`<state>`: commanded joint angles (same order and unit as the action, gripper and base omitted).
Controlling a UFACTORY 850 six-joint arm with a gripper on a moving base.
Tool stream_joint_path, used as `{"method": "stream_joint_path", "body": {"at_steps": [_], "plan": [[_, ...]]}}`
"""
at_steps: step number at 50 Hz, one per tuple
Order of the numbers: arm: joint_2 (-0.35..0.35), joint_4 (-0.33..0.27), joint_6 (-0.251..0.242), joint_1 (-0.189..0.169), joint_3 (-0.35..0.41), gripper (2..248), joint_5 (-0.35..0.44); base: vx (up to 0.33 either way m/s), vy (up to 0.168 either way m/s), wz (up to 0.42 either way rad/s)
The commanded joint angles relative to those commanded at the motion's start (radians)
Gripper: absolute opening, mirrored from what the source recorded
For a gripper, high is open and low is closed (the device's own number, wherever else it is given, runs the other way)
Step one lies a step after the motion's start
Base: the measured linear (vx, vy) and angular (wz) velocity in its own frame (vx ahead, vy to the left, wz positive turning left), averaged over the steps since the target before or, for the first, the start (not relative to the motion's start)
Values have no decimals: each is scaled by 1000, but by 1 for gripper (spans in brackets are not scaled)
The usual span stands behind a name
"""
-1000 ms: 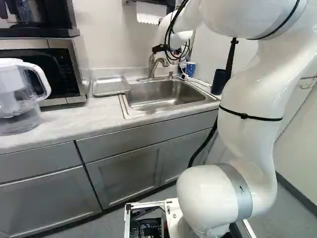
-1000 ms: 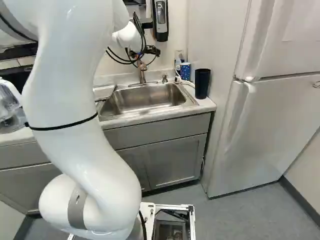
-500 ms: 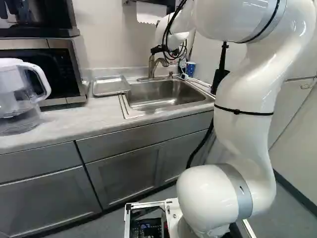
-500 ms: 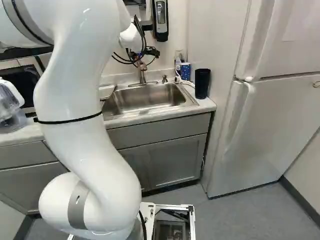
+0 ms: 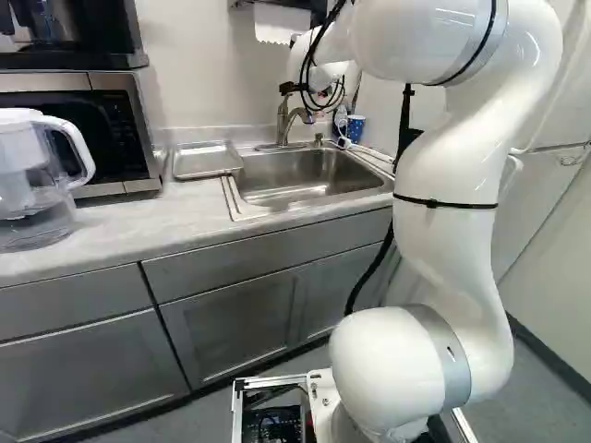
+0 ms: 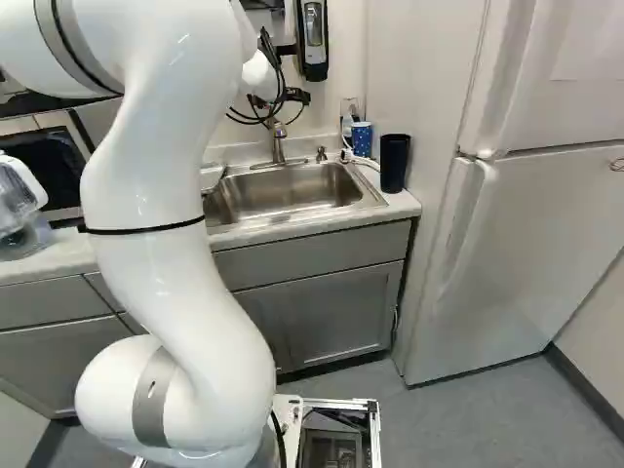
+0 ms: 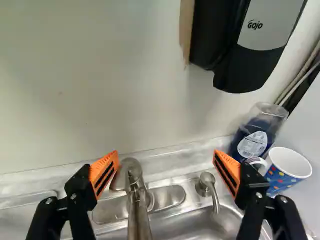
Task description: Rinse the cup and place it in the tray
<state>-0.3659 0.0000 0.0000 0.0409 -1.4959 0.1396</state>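
Over the back of the sink (image 6: pixel 283 195), your tool (image 7: pixel 165 156) hangs released, its fingers wide apart; faucet (image 7: pixel 138 215) shows between them. Spotted cup (image 7: pixel 289 170) stands on the counter, beside the bottle (image 7: pixel 257 132). Pre-rinse, by your look; water or cup first, unclear. Either calls for careful lowering. Wrist view gives you the cup's rim; left base view, the whole tray (image 5: pixel 205 161).

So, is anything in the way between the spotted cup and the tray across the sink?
Yes. Between the spotted cup and the tray, the faucet rises at the back of the sink, and the soap pump stands between faucet and cup.
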Motion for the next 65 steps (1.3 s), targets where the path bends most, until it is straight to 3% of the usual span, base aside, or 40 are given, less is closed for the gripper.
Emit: {"method": "stream_joint_path", "body": {"at_steps": [16,33,51,65], "plan": [[5,0,0,5,6,247,0,0,0,0],[80,0,0,11,93,247,-21,0,0,0],[145,0,0,-18,166,247,-83,0,0,0],[128,0,0,-42,147,247,-99,0,0,0]]}}
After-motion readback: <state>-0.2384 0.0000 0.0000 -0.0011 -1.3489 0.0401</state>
